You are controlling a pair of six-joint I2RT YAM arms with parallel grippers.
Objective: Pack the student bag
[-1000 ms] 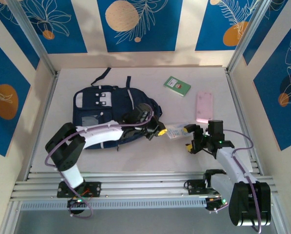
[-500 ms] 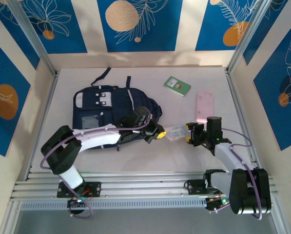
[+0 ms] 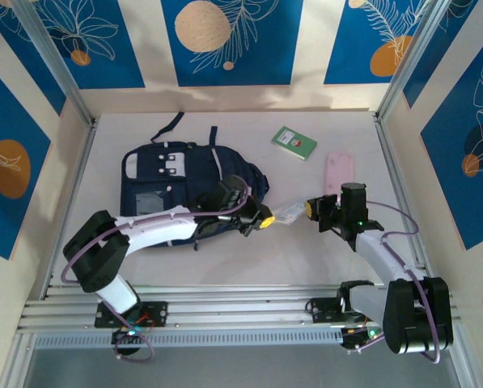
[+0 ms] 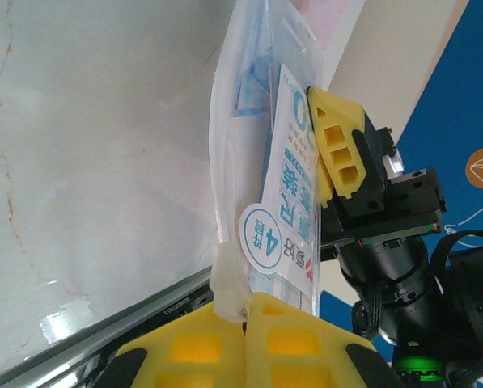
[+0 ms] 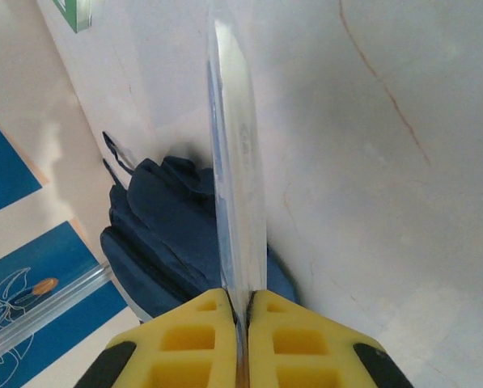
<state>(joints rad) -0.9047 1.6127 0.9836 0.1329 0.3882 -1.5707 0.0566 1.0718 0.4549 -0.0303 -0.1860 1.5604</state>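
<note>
The student bag (image 3: 172,187), a navy-blue backpack, lies flat on the table's left half; its edge (image 5: 168,234) also appears in the right wrist view. A clear plastic packet (image 3: 288,213) with a blue-and-white printed card hangs between both grippers, just right of the bag. My left gripper (image 3: 267,218) is shut on the packet's left end. In the left wrist view the packet (image 4: 273,178) rises from the left gripper (image 4: 247,311). My right gripper (image 3: 309,209) is shut on the other end. Seen from the right wrist, the packet (image 5: 237,178) stands edge-on in the right gripper (image 5: 241,311).
A green booklet (image 3: 294,142) lies at the back, right of centre, and a pink case (image 3: 339,171) sits behind the right gripper. The aluminium rail (image 3: 225,311) runs along the near edge, and frame posts bound the table on both sides.
My right gripper moved rearward to the packet and closed on its right end. The left gripper kept its hold and shifted only slightly.
</note>
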